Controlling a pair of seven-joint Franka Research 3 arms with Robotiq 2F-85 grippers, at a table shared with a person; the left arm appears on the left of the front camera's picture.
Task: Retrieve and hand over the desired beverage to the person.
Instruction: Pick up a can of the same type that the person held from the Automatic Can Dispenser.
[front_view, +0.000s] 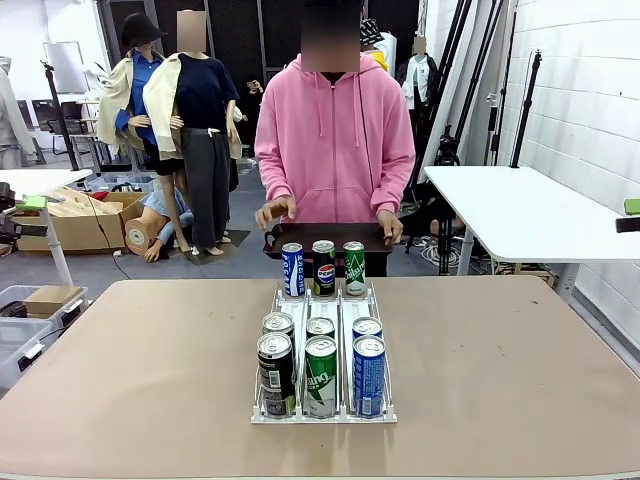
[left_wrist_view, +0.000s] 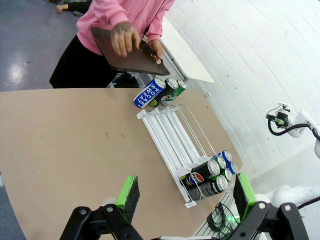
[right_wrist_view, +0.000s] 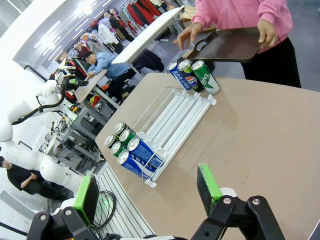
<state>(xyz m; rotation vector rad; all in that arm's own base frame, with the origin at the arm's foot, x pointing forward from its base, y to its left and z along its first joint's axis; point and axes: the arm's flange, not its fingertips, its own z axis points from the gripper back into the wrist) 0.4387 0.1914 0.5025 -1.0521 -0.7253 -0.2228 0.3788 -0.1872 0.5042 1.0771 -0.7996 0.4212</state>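
A person in a pink hooded sweatshirt stands at the far side of a tan counter, holding one dark brown tray level, with one hand on one end and the other hand raised free over the tray. On the counter sits one white three-lane rack carrying six drink cans, with three more on the counter just beyond its far end. These three stand upright, just below the tray: a blue can, a black Pepsi can and a green can. The six cans in the rack stand at the near end in two rows of three, the front row black, green and blue. The left arm's jaws, with green pads, hang released above the counter, grasping nothing. The right arm's jaws, also with green pads, are likewise spread wide and empty.
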